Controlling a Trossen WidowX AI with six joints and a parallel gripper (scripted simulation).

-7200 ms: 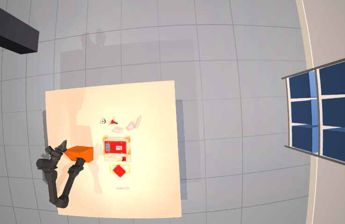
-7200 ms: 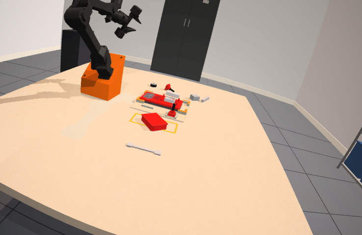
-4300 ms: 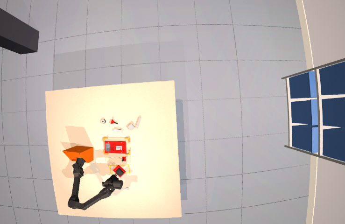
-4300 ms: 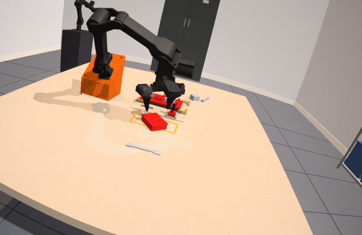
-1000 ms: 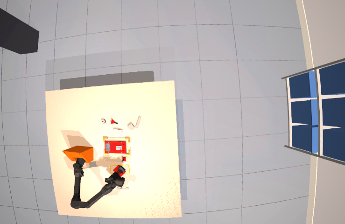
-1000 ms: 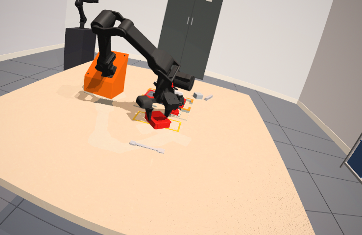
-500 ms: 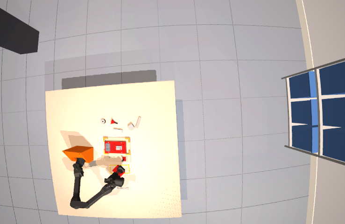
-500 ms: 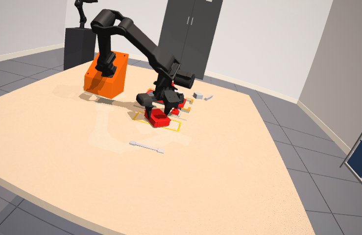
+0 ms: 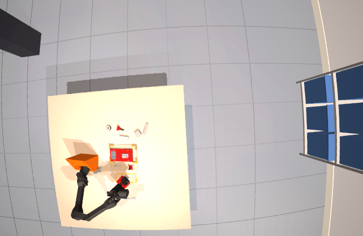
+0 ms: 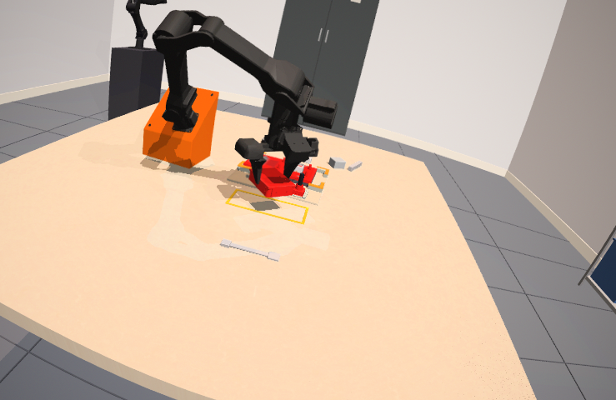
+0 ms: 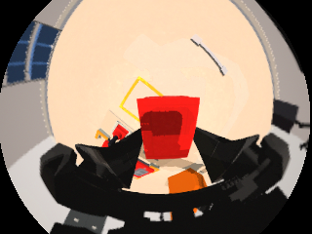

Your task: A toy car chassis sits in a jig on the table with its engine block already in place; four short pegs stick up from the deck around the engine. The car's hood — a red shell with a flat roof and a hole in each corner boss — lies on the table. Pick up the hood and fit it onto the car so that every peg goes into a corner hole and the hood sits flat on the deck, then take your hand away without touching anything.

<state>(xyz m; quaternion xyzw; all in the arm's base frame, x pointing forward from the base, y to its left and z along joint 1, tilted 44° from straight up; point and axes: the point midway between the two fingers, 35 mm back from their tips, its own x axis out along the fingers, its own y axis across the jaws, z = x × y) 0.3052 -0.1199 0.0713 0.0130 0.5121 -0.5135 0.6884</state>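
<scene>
My gripper (image 9: 125, 180) (image 10: 273, 178) (image 11: 167, 129) is shut on the red hood (image 9: 120, 180) (image 10: 276, 189) (image 11: 168, 146), one finger on each side. The hood hangs above the table, with its shadow below it in the exterior view, and is turned at an angle to the chassis. The red chassis (image 9: 129, 159) sits in the jig (image 9: 134, 146) (image 10: 325, 172) with the engine block (image 9: 125, 155) on its deck. In the exterior view the hood and gripper partly hide the chassis. The pegs are too small to make out clearly.
A yellow outline (image 9: 136, 178) (image 10: 305, 215) lies beside the jig. A small red part (image 9: 130, 167) stands between them. A pale bar (image 10: 249, 250) (image 11: 211, 56) lies nearer the front. A wheel (image 9: 108, 127), a grey block (image 9: 137, 132) and other small parts lie beyond the jig. My orange base (image 9: 83, 161) stands left.
</scene>
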